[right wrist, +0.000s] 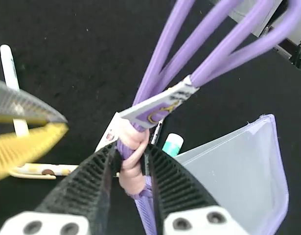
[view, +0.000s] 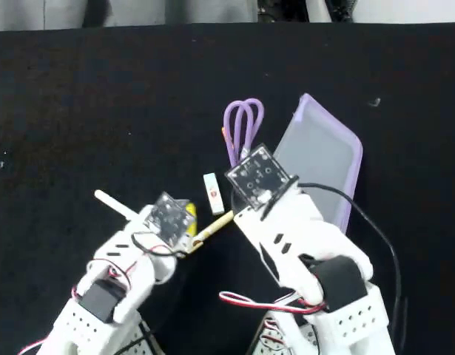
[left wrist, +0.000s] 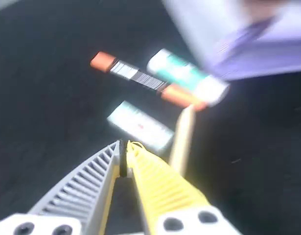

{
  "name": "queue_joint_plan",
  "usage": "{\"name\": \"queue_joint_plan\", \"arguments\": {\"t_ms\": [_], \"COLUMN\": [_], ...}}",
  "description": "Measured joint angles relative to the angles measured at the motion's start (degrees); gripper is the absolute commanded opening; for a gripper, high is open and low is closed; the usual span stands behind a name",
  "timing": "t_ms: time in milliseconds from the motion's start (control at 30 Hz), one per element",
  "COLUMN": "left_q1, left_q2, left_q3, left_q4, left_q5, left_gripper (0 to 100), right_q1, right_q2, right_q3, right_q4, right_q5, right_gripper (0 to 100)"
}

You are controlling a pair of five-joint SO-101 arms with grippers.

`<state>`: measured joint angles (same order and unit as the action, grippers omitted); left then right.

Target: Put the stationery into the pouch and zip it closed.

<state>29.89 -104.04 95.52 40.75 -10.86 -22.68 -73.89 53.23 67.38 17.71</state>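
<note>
Gripping purple cord bundle (right wrist: 204, 39) with right end effector (right wrist: 131, 155), extended left of pouch (view: 319, 155). Holding left end effector (left wrist: 124, 148) closed, empty, beside pencil (left wrist: 181, 138).

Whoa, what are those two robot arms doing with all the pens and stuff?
They're packing stationery into a pouch. The right arm's tool is shut on a purple looped cord, right beside the purple pouch lying on the black table. The left arm's tool is shut with nothing in it, near the eraser and pencil. A white pen and a marker lie out too.
</note>
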Motion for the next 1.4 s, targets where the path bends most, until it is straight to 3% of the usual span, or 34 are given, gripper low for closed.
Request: {"name": "queue_joint_plan", "arguments": {"t_ms": [200, 333, 433, 1167, 1400], "left_q1": [5.89, 6.24, 6.77, 8.88, 5.45], "left_q2": [0.00, 0.00, 0.00, 0.09, 3.25], "left_q3": [0.26, 0.35, 0.44, 0.53, 0.62], "left_q4": [-8.09, -10.90, -11.78, -12.22, -14.07], "left_q5": [1.23, 7.30, 9.93, 10.11, 10.37], "left_gripper": [15, 21, 22, 22, 22], "right_q1": [0.00, 0.00, 0.00, 0.00, 0.00], "right_q2": [0.00, 0.00, 0.00, -0.09, -0.09], "right_q3": [-0.44, -2.37, -2.55, -6.59, -6.59], "right_q4": [3.08, 6.33, 7.03, 8.70, 8.70], "right_q5": [0.00, 0.00, 0.00, -2.02, -2.02], "right_gripper": [1.1, 1.1, 1.1, 1.1, 1.1]}}
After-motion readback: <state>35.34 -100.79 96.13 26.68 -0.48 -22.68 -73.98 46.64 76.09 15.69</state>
